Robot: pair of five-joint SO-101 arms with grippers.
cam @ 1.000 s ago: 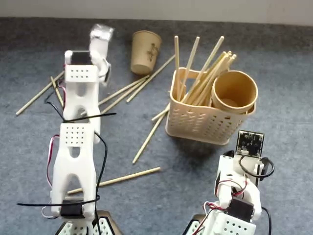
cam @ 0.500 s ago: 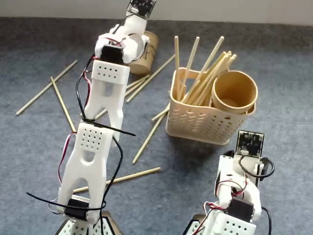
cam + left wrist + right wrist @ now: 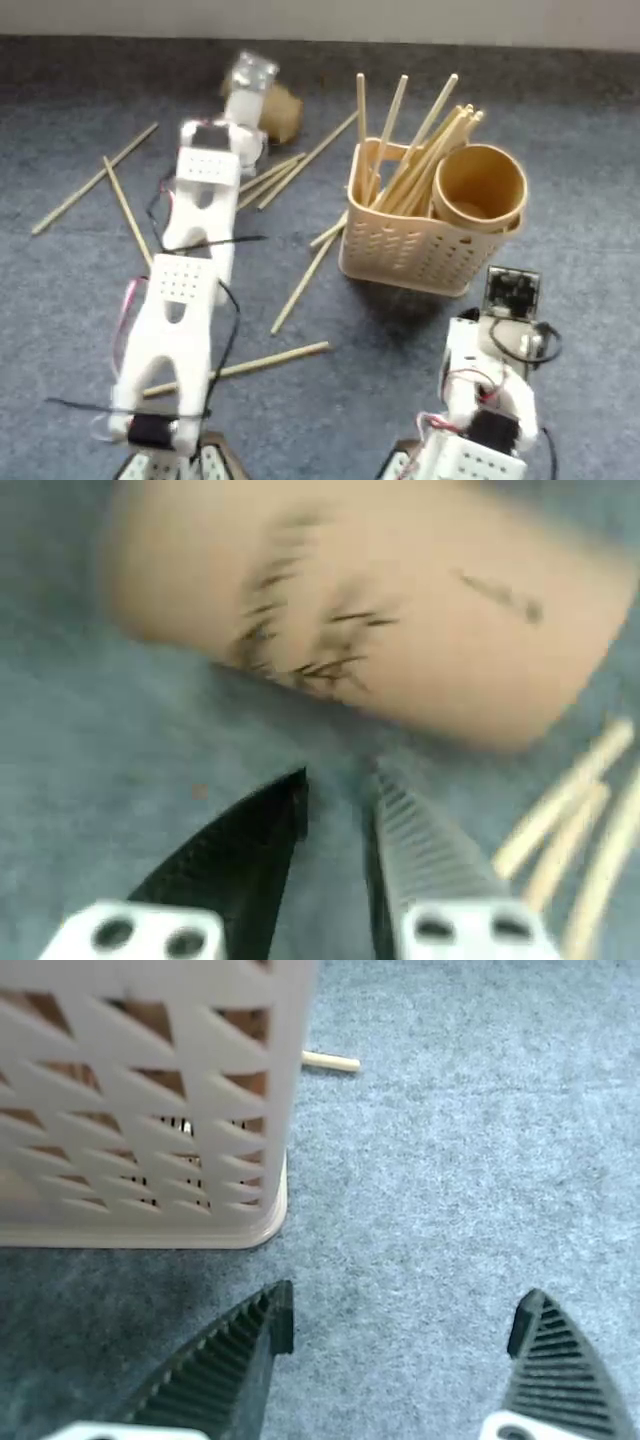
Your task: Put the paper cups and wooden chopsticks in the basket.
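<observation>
A paper cup (image 3: pixel 281 112) lies on its side on the grey carpet at the back, left of the basket (image 3: pixel 400 250). My left gripper (image 3: pixel 251 92) hangs right at it; in the left wrist view the cup (image 3: pixel 380 610) lies just past the gripper (image 3: pixel 340 792), which is open by a narrow gap with nothing in it. The basket holds a second paper cup (image 3: pixel 480 186) and several chopsticks (image 3: pixel 420 140). More chopsticks (image 3: pixel 281 172) lie loose beside the cup (image 3: pixel 570 840). My right gripper (image 3: pixel 400 1325) stands wide open, empty, just short of the basket's wall (image 3: pixel 150 1110).
Loose chopsticks lie on the carpet: two at the far left (image 3: pixel 110 185), one near the front (image 3: pixel 245 365), one slanting by the basket's left corner (image 3: pixel 305 278). A chopstick end (image 3: pixel 330 1060) pokes out past the basket. The right arm (image 3: pixel 495 370) stands near the front right.
The left arm swung from the far left towards the cup, reached over it, then drew back a little. The cup has shifted slightly left. The right arm barely moved.
</observation>
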